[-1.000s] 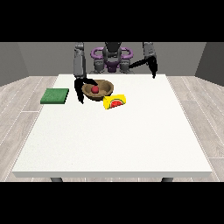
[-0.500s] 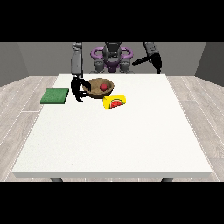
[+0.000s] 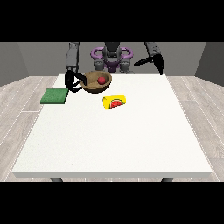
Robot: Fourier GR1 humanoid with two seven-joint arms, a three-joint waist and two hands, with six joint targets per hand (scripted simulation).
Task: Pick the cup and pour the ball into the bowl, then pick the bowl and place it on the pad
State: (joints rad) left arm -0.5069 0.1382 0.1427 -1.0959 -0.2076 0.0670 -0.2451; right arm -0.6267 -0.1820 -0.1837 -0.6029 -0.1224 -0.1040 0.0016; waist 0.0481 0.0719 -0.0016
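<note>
Since a moment ago, my view shows the bowl lifted and tilted, one red ball inside, gripped by the hand at the view's left. One yellow cup lies on its side on the table, one green pad sits left of the bowl, and the hand at the view's right hangs raised with straight fingers, holding nothing.

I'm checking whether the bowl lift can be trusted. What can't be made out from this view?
- Front view: whether the bowl is off the table; the angle hides its underside.
- How the hand at the view's left meets the rim: too small.
</note>
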